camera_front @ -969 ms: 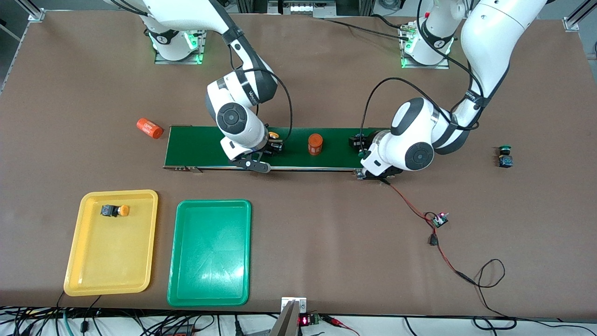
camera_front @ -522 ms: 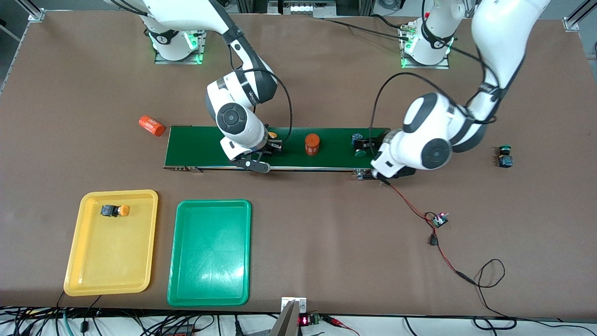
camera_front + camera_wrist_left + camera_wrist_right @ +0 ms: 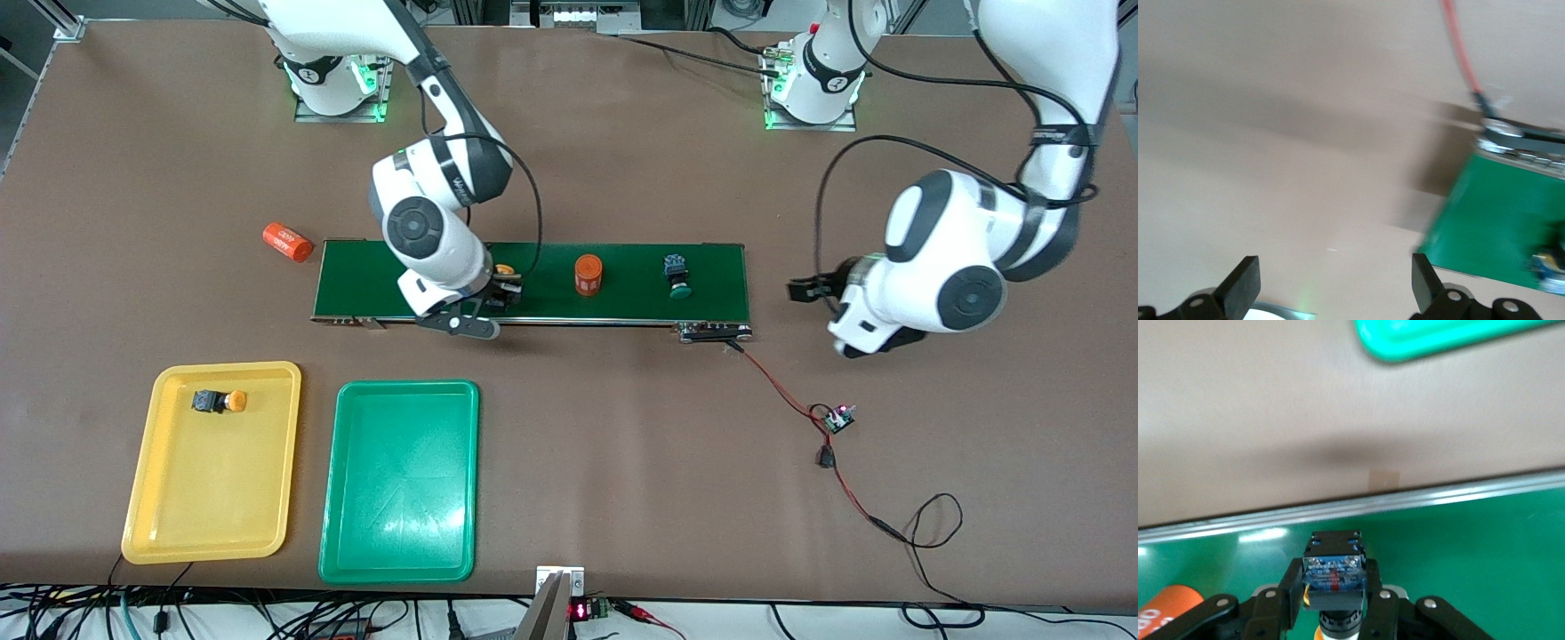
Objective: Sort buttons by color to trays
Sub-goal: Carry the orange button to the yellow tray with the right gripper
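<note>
A: What has moved?

B: The left arm has swung off the belt (image 3: 533,280) toward its own end of the table, leaving a green button (image 3: 676,274) lying on the belt there. The left gripper (image 3: 1331,287) now hangs over bare table just off the belt's end, jaws wide apart and empty. The right arm has shifted a little along the belt, and the orange cylinder (image 3: 588,274) on it has drifted toward the right arm's end.

A: And the right gripper?

B: The right gripper (image 3: 1336,603) is over the belt, clamped on an orange button (image 3: 1333,577); its cap (image 3: 504,269) peeks out beside the wrist.

A: How far along is the sorting?

B: One orange button (image 3: 219,401) lies in the yellow tray (image 3: 169,533). The green tray (image 3: 400,533) holds nothing. So I judge one of four done, with a second in hand.

A: What is left?

B: Carrying the gripped orange button to the yellow tray, then the green one on the belt to the green tray. A fourth button is not in sight now. A second cylinder (image 3: 286,242) lies on the table beside the belt's end near the right arm; it is no button.
</note>
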`<move>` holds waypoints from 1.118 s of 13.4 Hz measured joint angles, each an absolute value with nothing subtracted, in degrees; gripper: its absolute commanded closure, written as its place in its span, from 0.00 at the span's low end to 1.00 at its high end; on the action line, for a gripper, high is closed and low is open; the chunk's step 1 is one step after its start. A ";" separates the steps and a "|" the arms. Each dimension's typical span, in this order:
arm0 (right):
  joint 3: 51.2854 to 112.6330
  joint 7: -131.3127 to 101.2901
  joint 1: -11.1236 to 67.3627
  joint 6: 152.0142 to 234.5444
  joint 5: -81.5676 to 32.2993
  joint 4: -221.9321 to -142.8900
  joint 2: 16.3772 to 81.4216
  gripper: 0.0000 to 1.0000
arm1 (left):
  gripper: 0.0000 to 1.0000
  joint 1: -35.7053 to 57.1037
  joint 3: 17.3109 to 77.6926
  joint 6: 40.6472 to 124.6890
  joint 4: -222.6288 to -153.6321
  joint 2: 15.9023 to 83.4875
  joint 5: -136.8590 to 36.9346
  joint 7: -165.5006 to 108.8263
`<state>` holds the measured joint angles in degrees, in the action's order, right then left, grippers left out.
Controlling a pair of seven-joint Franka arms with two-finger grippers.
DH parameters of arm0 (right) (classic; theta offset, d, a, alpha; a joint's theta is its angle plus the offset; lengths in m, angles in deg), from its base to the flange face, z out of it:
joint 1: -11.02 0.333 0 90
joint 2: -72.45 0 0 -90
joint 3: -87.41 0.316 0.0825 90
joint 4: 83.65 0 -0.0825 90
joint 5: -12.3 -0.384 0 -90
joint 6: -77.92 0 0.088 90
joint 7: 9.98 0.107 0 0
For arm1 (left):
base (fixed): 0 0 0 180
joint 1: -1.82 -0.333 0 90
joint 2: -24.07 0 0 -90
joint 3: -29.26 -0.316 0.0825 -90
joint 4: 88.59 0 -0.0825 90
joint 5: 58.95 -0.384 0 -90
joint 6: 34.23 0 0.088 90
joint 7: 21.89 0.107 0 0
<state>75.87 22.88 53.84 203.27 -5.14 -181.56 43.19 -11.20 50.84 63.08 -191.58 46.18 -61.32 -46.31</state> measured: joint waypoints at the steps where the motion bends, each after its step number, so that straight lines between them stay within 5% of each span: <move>1: 75.02 21.91 53.63 203.24 -5.13 -181.47 44.43 0.98 | 0.00 -11.54 48.75 62.88 -191.59 46.18 -62.18 -42.13; 8: 73.38 -2.52 40.88 202.56 -3.88 -181.86 48.65 0.98 | 0.00 -13.49 38.62 63.39 -193.40 47.57 -75.26 -22.89; 15: 73.23 -48.91 25.09 203.12 -2.33 -182.06 43.55 0.98 | 0.00 -15.96 29.41 83.55 -198.73 52.91 -76.38 -2.84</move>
